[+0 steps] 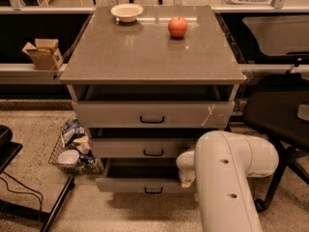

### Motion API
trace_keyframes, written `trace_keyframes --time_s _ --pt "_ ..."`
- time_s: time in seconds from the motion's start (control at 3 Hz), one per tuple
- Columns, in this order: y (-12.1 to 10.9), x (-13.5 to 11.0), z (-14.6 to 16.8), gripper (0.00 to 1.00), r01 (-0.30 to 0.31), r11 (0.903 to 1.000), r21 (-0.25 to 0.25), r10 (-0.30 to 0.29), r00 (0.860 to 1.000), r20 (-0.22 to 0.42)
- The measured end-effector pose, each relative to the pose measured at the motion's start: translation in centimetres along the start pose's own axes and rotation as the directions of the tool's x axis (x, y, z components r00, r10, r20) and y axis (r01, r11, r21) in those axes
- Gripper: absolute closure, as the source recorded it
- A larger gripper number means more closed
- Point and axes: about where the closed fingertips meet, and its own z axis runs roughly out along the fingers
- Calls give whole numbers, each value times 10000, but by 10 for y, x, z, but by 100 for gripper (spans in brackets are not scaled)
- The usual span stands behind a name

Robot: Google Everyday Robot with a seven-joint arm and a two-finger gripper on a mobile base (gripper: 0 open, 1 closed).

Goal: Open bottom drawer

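The bottom drawer [140, 183] is the slim light-grey front at the foot of the cabinet, with a small dark bracket handle [153, 190]. It stands pulled out a little, with a dark gap showing above its front. My white arm [227, 178] reaches in from the lower right. My gripper [186, 180] is at the right end of the bottom drawer's front, in view just left of the arm's thick link.
The mid-sized middle drawer [145, 148] and the tall top drawer [149, 114] with a white scratch both stand slightly out. A red apple [177, 26] and a white bowl [126, 12] sit on the cabinet top. A wire basket of clutter [72, 151] stands at the left, a black chair [280, 115] at the right.
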Motion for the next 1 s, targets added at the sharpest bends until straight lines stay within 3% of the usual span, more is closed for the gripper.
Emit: trace_keyframes --time_s 0.67,1.0 --pt "35 11 -1 100 -386 9979 -518 389 9992 48" --pt "34 9 -2 100 -387 9979 -519 390 9992 48"
